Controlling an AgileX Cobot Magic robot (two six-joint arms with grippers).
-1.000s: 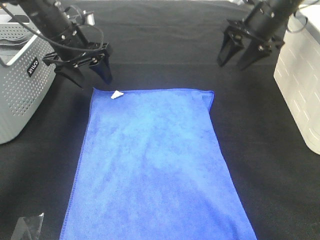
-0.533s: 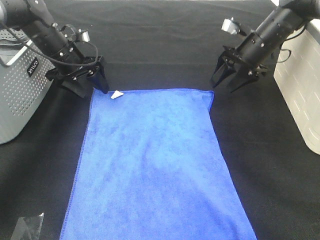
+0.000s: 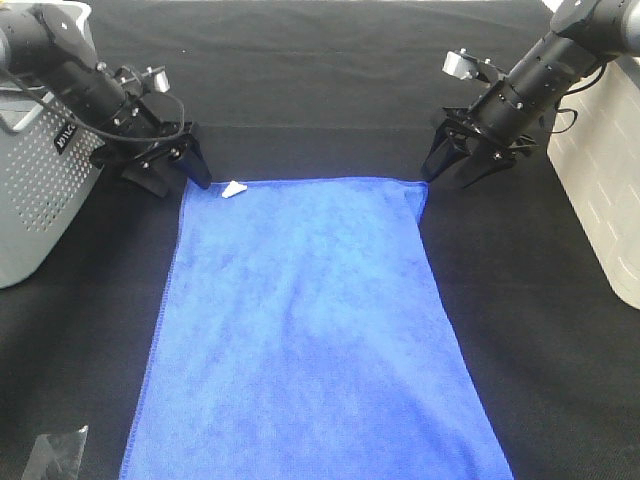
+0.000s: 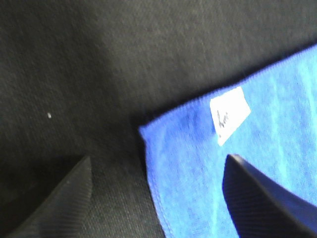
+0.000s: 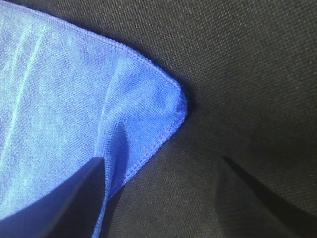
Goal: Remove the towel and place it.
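Lying flat and spread out on the black table cover (image 3: 320,90), the towel (image 3: 310,330) fills the middle of the high view, its long sides running from 12 o'clock down to 6 o'clock, where it runs out of the picture. Its white tag (image 3: 233,189) sits at the 11 o'clock corner, just inside the stitched edge.

The left gripper (image 3: 172,178) hangs at that 11 o'clock corner. In the left wrist view the corner lies in the gap of the left gripper (image 4: 158,157), and the tag just beyond the tip of the right-hand finger. One of its fingers (image 4: 64,203) is over bare black cover and the other is over blue cloth. The fingers stand wide apart and clamp nothing; whether a tip touches the cloth cannot be told.

The right gripper (image 3: 450,178) hangs at the towel's 1 o'clock corner. In the right wrist view the rounded corner of the towel (image 5: 143,99), slightly creased, lies in the gap of the right gripper (image 5: 161,159). One of its fingers (image 5: 74,198) is above the blue and the other above the black cover. These fingers too are spread wide, with nothing held.

Farther out, a grey perforated basket (image 3: 30,200) stands at 9 o'clock and a white basket (image 3: 605,170) at 3 o'clock. Both are well apart from the towel. A small clear scrap (image 3: 55,452) lies at 7 o'clock.
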